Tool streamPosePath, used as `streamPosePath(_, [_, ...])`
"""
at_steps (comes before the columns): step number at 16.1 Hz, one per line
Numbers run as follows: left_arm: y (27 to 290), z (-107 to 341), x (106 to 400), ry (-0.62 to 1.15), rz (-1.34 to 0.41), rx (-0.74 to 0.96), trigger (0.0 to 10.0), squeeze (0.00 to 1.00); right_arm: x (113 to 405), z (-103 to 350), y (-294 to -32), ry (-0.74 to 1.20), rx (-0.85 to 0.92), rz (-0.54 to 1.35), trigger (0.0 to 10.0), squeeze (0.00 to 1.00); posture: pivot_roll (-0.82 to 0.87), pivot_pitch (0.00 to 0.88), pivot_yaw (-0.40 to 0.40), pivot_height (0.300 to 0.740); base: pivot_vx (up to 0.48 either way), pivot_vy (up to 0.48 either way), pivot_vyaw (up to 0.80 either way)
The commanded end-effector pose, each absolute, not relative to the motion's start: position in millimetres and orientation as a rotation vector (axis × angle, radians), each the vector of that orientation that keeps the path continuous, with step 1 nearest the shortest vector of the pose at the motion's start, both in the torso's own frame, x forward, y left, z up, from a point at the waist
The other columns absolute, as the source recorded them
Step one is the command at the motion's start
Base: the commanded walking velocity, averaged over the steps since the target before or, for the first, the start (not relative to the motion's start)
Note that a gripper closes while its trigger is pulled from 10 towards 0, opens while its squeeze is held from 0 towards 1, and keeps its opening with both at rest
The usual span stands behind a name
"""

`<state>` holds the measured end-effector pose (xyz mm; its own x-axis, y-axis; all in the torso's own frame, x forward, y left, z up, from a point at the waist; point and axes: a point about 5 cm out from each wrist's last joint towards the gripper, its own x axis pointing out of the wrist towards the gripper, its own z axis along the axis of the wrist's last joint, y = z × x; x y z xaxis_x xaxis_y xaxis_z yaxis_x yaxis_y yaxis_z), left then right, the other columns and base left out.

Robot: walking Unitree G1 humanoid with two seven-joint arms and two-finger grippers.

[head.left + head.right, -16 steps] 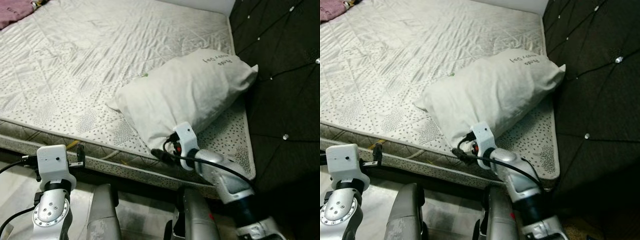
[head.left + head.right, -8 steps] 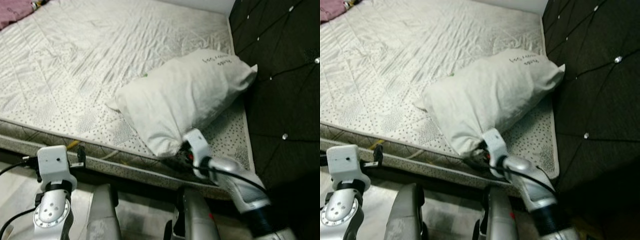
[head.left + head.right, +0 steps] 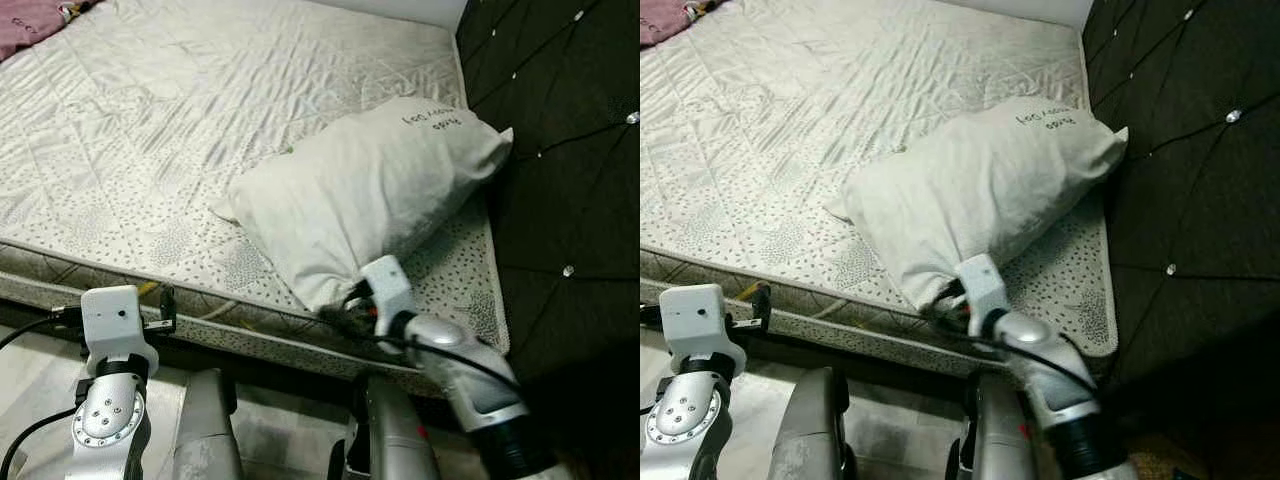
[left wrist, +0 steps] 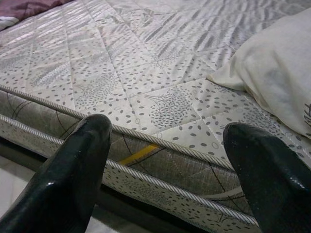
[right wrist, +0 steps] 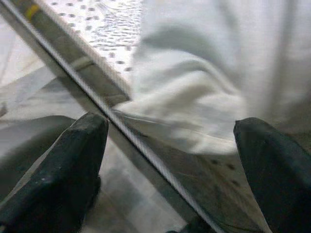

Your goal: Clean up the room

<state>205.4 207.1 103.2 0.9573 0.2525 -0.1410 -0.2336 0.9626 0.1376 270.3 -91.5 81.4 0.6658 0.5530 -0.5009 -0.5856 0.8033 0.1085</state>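
A white pillow (image 3: 365,195) lay on the bare quilted mattress (image 3: 150,130), near the corner where the mattress met the dark tufted headboard (image 3: 570,150). Its long axis ran on a diagonal — one end, marked with small dark lettering, pointed up toward the headboard on the robot's right, and the other end pointed down toward the near edge of the mattress, tapering into a bunched corner that reached almost to the corded seam.

The right gripper (image 5: 170,160) sat just at that lower corner, at the mattress edge. In the right wrist view its two black fingers (image 5: 63,170) were spread wide, the crumpled pillow corner lying between and beyond them; they held nothing, and whether a tip touched the fabric could not be told.

The left gripper (image 4: 167,179) hung a little higher, in front of the mattress side and well apart from the pillow — its fingers (image 4: 73,174) also stood wide apart and empty, aimed at the piped edge and a short yellow mark (image 4: 138,154) on the mattress wall. A patch of purple cloth (image 3: 35,20) lay at the far left corner of the bed.
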Motion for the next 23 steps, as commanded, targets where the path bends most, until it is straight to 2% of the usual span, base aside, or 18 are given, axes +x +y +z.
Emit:
streamPosePath(1, [206.5,100.9,205.0,0.169,0.246,0.128,10.0,0.0,274.6,82.8,-91.8,0.546,-0.084,0.618,10.0,0.0,0.17,0.08,-0.092,0.582,0.0,0.0,0.0])
streamPosePath(4, [205.0,100.7,205.5,0.168,0.246,0.126,10.0,0.0,290.8,86.1,-76.5,0.54,-0.062,0.53,10.0,0.0,0.17,0.076,-0.096,0.582,0.0,0.0,0.0])
streamPosePath(7, [205.0,100.9,204.4,0.168,0.25,0.124,10.0,0.0,295.7,86.9,-77.6,0.542,-0.053,0.501,10.0,0.0,0.18,0.079,-0.104,0.582,0.0,0.0,0.0])
streamPosePath(10, [205.2,100.1,201.4,0.172,0.258,0.123,10.0,0.0,302.2,90.2,-101.7,0.494,-0.056,0.384,10.0,0.0,0.17,0.086,-0.107,0.582,0.0,0.0,0.0])
streamPosePath(14, [204.7,99.5,202.1,0.175,0.253,0.121,10.0,0.0,305.7,92.7,-112.2,0.47,-0.054,0.316,10.0,0.0,0.17,0.091,-0.101,0.582,0.0,0.0,0.0])
streamPosePath(18, [203.9,99.3,203.3,0.177,0.246,0.121,10.0,0.0,290.7,80.2,-87.9,0.572,-0.044,0.443,10.0,0.0,0.17,0.091,-0.101,0.582,0.0,0.0,0.0])
streamPosePath(23, [202.6,100.4,203.2,0.176,0.246,0.118,10.0,0.0,300.0,86.8,-67.5,0.556,-0.031,0.483,10.0,0.0,0.18,0.108,-0.109,0.582,0.0,0.0,0.0])
